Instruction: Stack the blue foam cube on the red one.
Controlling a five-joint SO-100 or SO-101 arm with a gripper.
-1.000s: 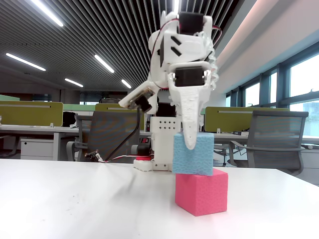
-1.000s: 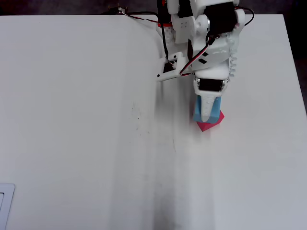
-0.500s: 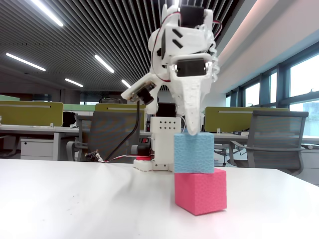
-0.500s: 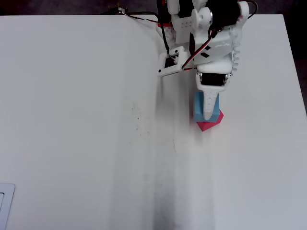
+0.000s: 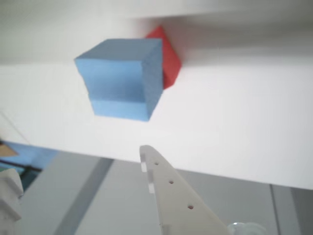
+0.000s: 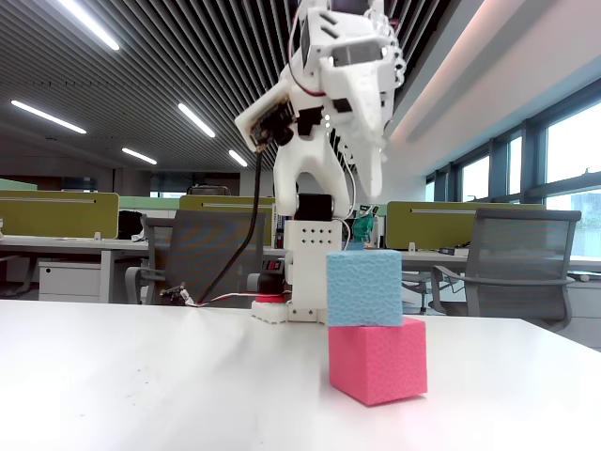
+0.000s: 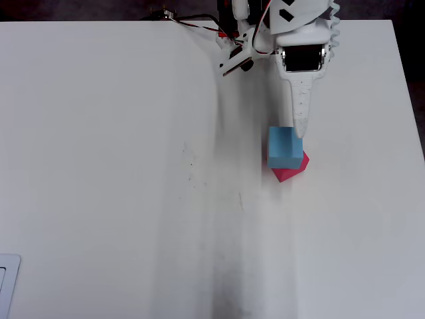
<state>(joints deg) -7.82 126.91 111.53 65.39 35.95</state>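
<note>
The blue foam cube (image 6: 363,287) rests on the red one (image 6: 378,360), turned slightly against it, on the white table (image 6: 141,385). Looking down, the overhead view has the blue cube (image 7: 284,147) covering most of the red cube (image 7: 290,173), whose corner pokes out below. My gripper (image 6: 368,188) hangs above the stack, clear of it, jaws apart and holding nothing. In the overhead view the gripper (image 7: 299,129) points at the blue cube's far edge. The wrist view shows the blue cube (image 5: 120,78), the red cube (image 5: 167,58) behind it, and the gripper (image 5: 78,164) open.
The arm's base (image 6: 305,282) and its cables (image 6: 225,272) stand just behind the stack. The table's right edge (image 7: 408,133) runs close to the cubes. A pale flat object (image 7: 6,279) lies at the bottom-left corner of the overhead view.
My gripper has let go of the blue cube and risen up and back toward the base. The blue cube stays on the red one.
</note>
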